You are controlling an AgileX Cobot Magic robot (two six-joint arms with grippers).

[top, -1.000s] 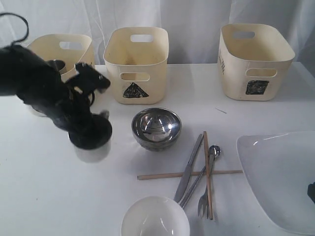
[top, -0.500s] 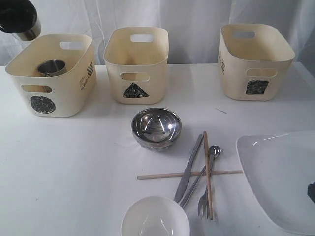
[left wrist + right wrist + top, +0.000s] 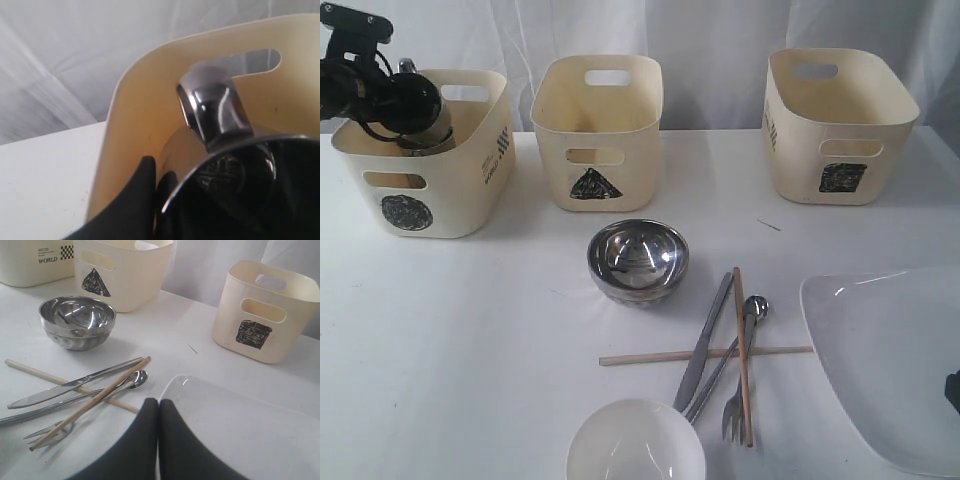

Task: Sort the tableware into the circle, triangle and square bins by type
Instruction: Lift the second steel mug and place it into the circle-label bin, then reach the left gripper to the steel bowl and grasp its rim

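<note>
The left gripper point(image 3: 410, 105) was low over the table point(image 3: 470, 350) a second ago and then high in the air. Now it is dipping into the circle tub point(image 3: 450, 200) with its jaws clamped on the rim of a steel mug point(image 3: 215, 110), so the mug is hanging just inside its tub and looks nearly sorted. The right gripper point(image 3: 159, 407) is waiting over the big white plate point(image 3: 240, 425) with its jaws pressed together and holding nothing, while the steel bowl point(image 3: 638, 260), white bowl point(image 3: 635, 445), cutlery point(image 3: 705, 345) and chopsticks point(image 3: 740, 340) are lying on the table, not yet sorted.
</note>
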